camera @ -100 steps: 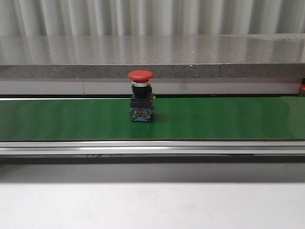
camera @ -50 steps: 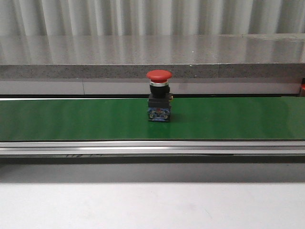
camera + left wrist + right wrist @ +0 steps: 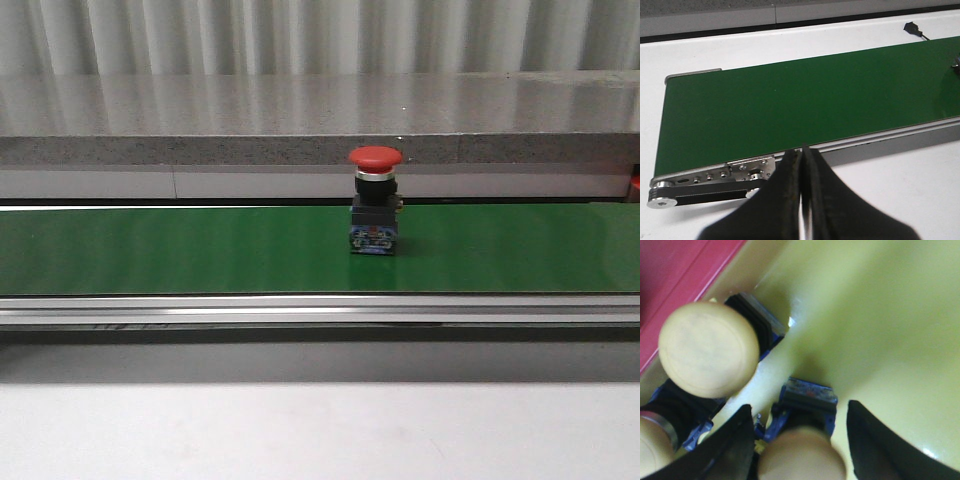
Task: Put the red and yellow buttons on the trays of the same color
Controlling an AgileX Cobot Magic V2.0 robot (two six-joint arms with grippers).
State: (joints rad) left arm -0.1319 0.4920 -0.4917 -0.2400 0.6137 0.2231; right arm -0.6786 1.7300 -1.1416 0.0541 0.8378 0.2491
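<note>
Front view: red button [image 3: 375, 203] stands upright on green belt [image 3: 180, 250]; its label is unreadable. Left pincer [image 3: 801, 165] is closed, empty; right pincer [image 3: 797, 440] gapes around yellow button [image 3: 802, 450], seemingly untouched, on yellow tray [image 3: 880, 315].

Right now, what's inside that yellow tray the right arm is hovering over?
Yellow buttons on dark, blue-edged bases stand in the yellow tray, one between the open fingers of the right gripper. The fingers and button caps cover the tray floor beneath them.

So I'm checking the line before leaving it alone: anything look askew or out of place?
Nothing stands out. The red button stands upright on the green belt, and the yellow buttons sit in the yellow tray, under the open right gripper.
</note>
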